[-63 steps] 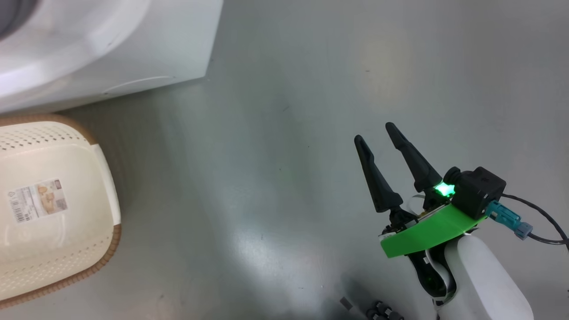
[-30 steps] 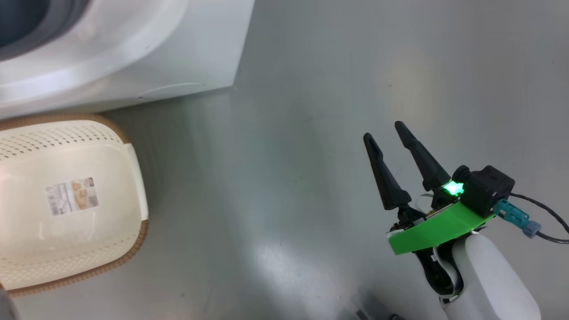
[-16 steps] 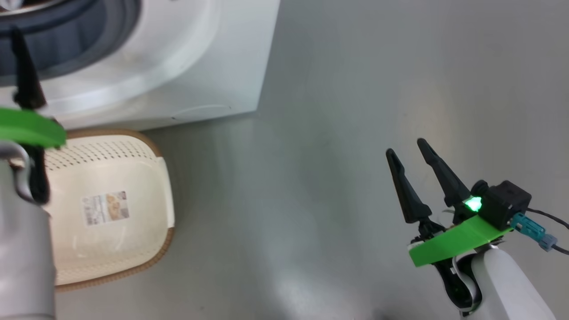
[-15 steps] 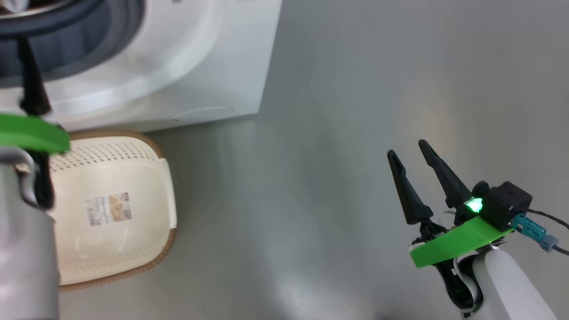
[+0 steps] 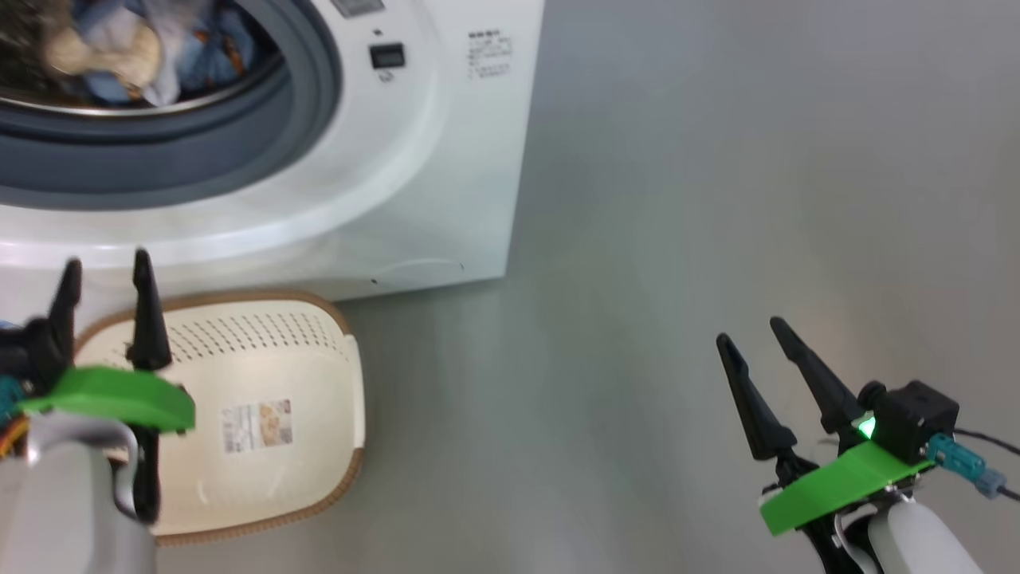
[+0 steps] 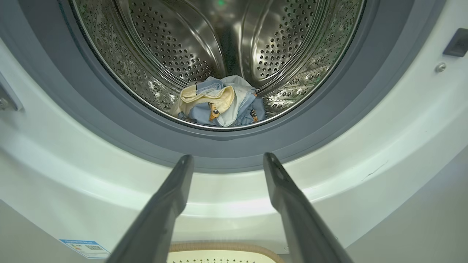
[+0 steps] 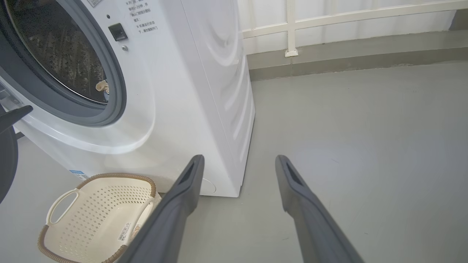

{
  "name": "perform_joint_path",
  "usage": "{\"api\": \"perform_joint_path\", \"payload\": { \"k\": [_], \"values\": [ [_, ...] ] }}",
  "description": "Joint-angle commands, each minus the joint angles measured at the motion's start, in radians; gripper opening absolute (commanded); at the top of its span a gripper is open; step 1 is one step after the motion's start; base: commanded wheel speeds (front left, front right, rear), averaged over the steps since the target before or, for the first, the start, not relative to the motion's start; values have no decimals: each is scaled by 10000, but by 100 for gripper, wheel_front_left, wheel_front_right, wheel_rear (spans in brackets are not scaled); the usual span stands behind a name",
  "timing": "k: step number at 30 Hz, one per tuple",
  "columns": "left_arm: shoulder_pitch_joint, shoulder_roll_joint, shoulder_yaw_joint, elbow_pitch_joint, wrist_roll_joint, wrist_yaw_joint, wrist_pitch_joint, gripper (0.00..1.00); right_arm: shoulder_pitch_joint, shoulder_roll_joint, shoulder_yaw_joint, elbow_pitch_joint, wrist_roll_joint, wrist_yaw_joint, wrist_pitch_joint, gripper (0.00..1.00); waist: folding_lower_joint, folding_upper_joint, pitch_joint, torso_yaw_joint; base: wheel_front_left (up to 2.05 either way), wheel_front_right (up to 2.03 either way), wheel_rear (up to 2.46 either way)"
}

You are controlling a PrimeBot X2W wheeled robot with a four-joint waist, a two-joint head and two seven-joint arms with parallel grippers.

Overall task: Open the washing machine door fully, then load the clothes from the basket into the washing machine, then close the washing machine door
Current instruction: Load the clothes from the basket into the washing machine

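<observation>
The clothes (image 6: 219,104) lie in a small heap on the bottom of the steel drum (image 6: 182,44), just behind its front lip, blue cloth with a cream piece on top. They look soft, light and limp. Nothing trails over the grey gasket (image 6: 226,146), so I'd judge the loading done. The basket (image 5: 239,296) sits on the floor (image 5: 598,319) right against the foot of the washing machine (image 5: 446,175), with just its paper label (image 5: 256,426) inside.

What remains is the door. A dark curved shape (image 7: 6,164) at the left border of the right wrist view may be it, though I can't be sure. Such a door would be rigid, hinged and glossy, so I'd push on its outer rim, far from the hinge, not on the glass.

The left tool (image 5: 107,263) hovers over the basket's left end, fingers spread and empty, pointing at the drum mouth. The right tool (image 5: 750,330) hangs over bare floor, well apart from the machine, fingers likewise parted, holding nothing.
</observation>
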Motion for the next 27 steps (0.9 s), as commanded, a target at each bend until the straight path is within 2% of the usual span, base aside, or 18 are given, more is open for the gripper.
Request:
{"api": "perform_joint_path", "payload": {
  "k": [1,12,27],
  "values": [
    [423,213,255,-387,72,-28,-42,100,332,-157,100,-174,72,16,-46,100,0,-1,-626,347,0,0,0],
    [2334,-22,408,-1234,86,-28,-42,100,965,-410,53,-88,187,16,-46,100,0,-1,-1690,532,0,0,0],
    [4121,-135,399,-2269,37,-29,-42,100,1768,-515,-294,-167,229,16,-46,100,0,-1,-2328,730,0,0,0]
  ]
}}
